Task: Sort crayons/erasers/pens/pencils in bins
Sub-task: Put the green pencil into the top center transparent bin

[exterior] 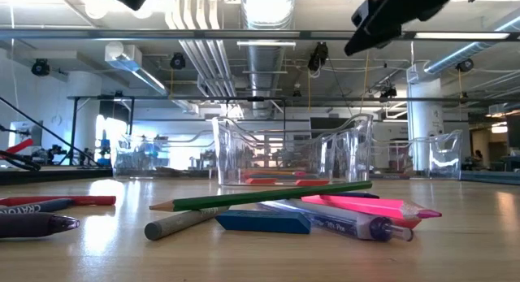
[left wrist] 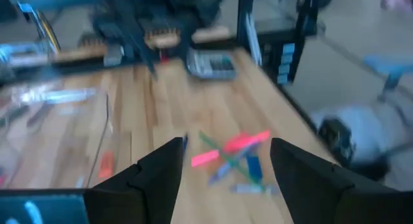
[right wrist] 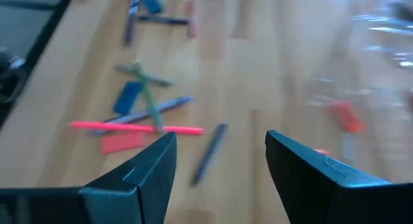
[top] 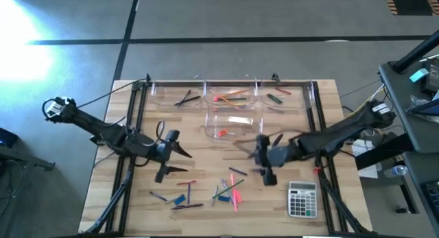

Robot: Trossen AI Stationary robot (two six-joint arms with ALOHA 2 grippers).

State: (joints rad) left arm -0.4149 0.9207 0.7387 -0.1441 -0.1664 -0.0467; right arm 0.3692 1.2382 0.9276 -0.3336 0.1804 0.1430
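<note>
High view: your left gripper (top: 180, 143) at nine o'clock and right gripper (top: 255, 150) near centre both hang released, empty. Loose pens (top: 185, 206), pencils (top: 234, 194) and erasers (top: 180, 199) lie crossed at six o'clock, bins (top: 232, 123) at twelve. Pinch into that overlapping pile and you may lift two kinds together.

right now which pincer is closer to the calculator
Right. The right pincer hangs open just up and to the left of the grey calculator at the table's near right. The left pincer, also open, is across the table on the left side.
</note>
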